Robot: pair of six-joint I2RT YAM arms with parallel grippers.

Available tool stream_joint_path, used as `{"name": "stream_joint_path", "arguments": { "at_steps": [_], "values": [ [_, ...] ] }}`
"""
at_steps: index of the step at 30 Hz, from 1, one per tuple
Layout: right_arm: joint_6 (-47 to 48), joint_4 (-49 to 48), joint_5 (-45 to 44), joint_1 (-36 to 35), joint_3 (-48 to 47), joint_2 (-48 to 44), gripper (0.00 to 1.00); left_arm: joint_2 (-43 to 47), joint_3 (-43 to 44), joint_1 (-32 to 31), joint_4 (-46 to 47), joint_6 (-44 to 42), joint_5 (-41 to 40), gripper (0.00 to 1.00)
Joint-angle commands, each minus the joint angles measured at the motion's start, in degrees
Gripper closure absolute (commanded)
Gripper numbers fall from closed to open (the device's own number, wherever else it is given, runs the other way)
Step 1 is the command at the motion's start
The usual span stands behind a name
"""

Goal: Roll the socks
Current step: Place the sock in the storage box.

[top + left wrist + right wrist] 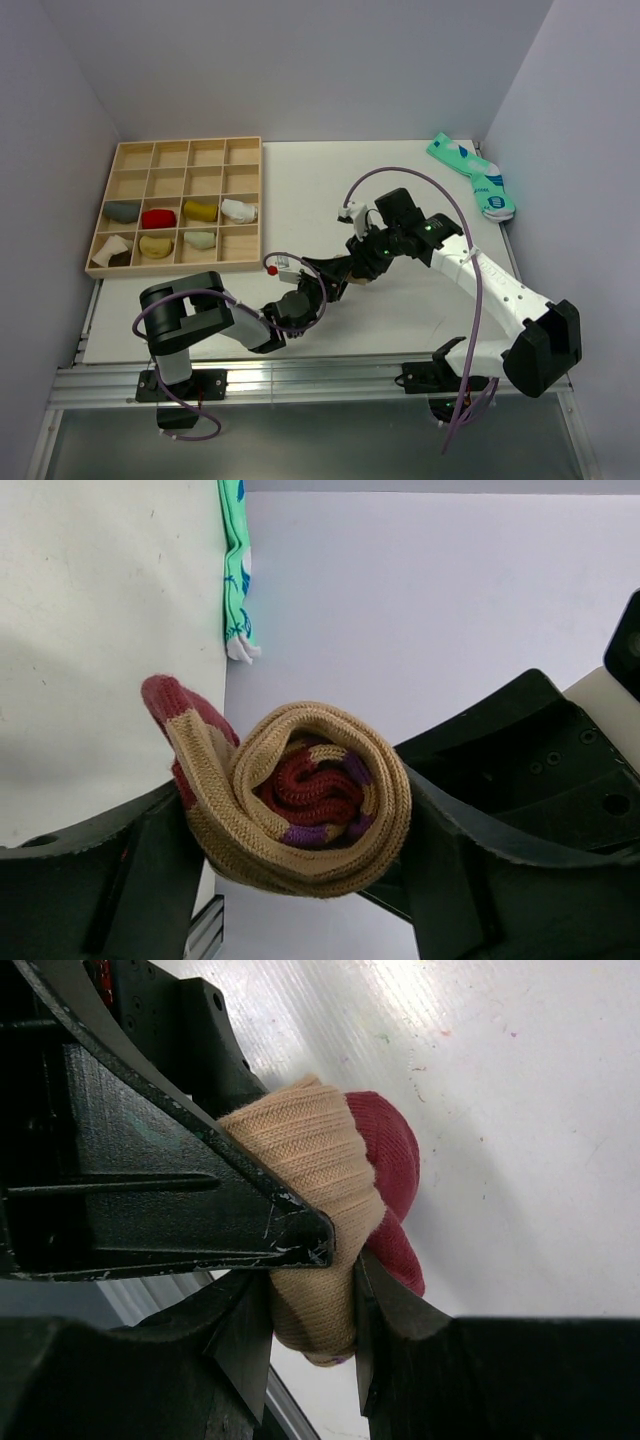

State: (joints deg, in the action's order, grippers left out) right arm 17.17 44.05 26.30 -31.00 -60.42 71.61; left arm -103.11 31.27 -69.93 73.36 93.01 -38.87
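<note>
The socks show as one tight roll point(310, 810) of tan knit with a maroon core, purple stripes and a maroon toe sticking out at the left. My left gripper point(300, 825) encloses the roll, and both black fingers point(455, 870) press against its sides. In the right wrist view my right gripper point(310, 1305) is shut on the tan end of the roll point(315, 1190), well above the white table. A left finger point(200, 1190) crosses over it there. From above, the left gripper point(335, 276) and right gripper point(363, 260) meet mid-table and hide most of the roll.
A wooden compartment tray point(240, 150) stands at the back left and holds several rolled socks. A teal patterned sock pair point(475, 176) lies at the back right corner and also appears as a teal strip point(237, 570). Grey walls close in three sides.
</note>
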Motion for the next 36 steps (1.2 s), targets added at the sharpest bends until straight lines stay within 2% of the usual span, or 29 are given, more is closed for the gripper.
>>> {"name": "stream_joint_path", "arguments": {
  "at_steps": [1,3,11,12,14,15,17,18,24,30,35,36],
  "values": [
    [-0.7,2.0,4.8,-0.8,-2.5,0.4,0.83,1.6,0.9,0.3,2.8,-2.2,-0.3,0.28],
    [0.2,2.6,4.8,-0.8,-2.5,0.5,0.83,1.8,0.9,0.3,2.8,-2.8,-0.2,0.32],
    [4.5,7.2,6.2,-1.0,-2.3,1.4,0.81,3.5,0.5,0.6,0.7,-5.7,0.9,0.69],
    [5.6,7.6,6.0,-1.2,-2.2,1.4,0.8,3.8,0.3,0.7,-0.5,-5.5,0.9,0.79],
    [5.8,7.9,4.5,-1.3,-2.1,1.1,0.79,4.5,-0.1,0.8,-1.4,-5.6,1.1,0.9],
    [5.6,7.6,3.5,-1.3,-1.9,0.7,0.72,4.8,-0.2,0.8,-1.6,-5.9,1.1,0.96],
    [5.4,7.0,1.7,-1.3,-1.5,-0.8,0.61,5.2,-0.9,1.0,-1.3,-6.4,1.5,0.99],
    [5.3,6.8,1.4,-1.3,-1.5,-1.3,0.52,5.3,-1.2,1.1,-0.8,-7.0,1.8,1.0],
    [5.1,6.9,-0.7,-1.3,-2.7,-3.3,0.32,6.2,-1.8,2.5,-0.9,-8.1,3.7,1.0],
    [5.2,7.4,-3.0,-0.7,-3.0,-6.3,0.24,9.0,-4.0,4.3,-1.6,-8.4,4.3,1.0],
    [5.6,8.2,-4.3,0.4,-3.5,-8.2,0.23,15.5,-7.6,8.4,-4.3,-10.0,7.2,1.0],
    [5.8,8.3,-4.5,1.5,-3.9,-8.3,0.23,17.0,-8.2,9.0,-7.2,-10.3,7.9,1.0]
  ]
}}
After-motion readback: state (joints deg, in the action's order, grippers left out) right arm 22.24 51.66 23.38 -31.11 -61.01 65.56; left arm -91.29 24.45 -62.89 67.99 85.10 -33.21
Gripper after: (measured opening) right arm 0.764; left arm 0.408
